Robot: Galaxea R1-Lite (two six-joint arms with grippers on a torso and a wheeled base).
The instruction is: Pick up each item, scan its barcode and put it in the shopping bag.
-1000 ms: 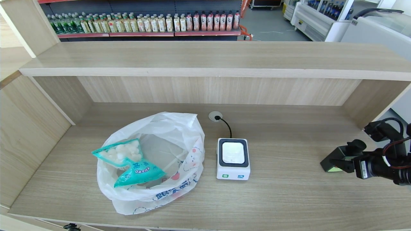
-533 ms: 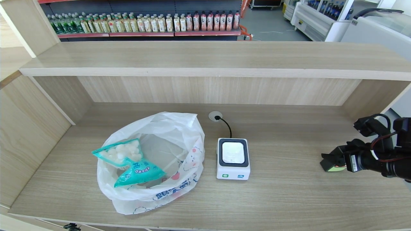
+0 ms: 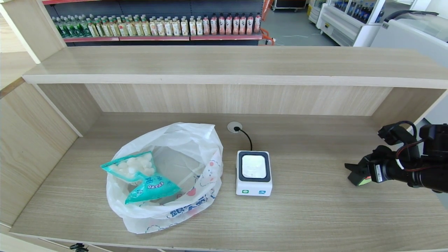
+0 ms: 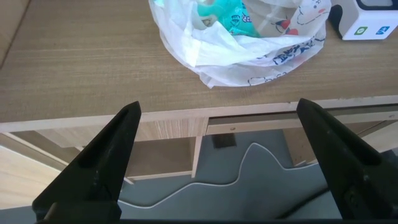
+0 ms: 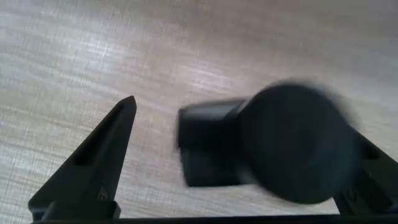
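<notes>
Right gripper (image 3: 351,172) sits spread wide around a dark item (image 5: 292,149), not squeezing yet, so pickup step. Next, I reckon: clamp, lift, swing left to the scanner (image 3: 254,172).

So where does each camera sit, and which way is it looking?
Head view: on the robot's head, facing forward and down at the counter, shopping bag and barcode scanner; right gripper at the robot's right.
Left wrist view: on the left wrist, before the counter, facing its front edge and the bag; open left gripper shows.
Right wrist view: on the right wrist, facing down at the counter and a dark item; open gripper shows.
Shared: head and left wrist views both show bag and scanner.
</notes>
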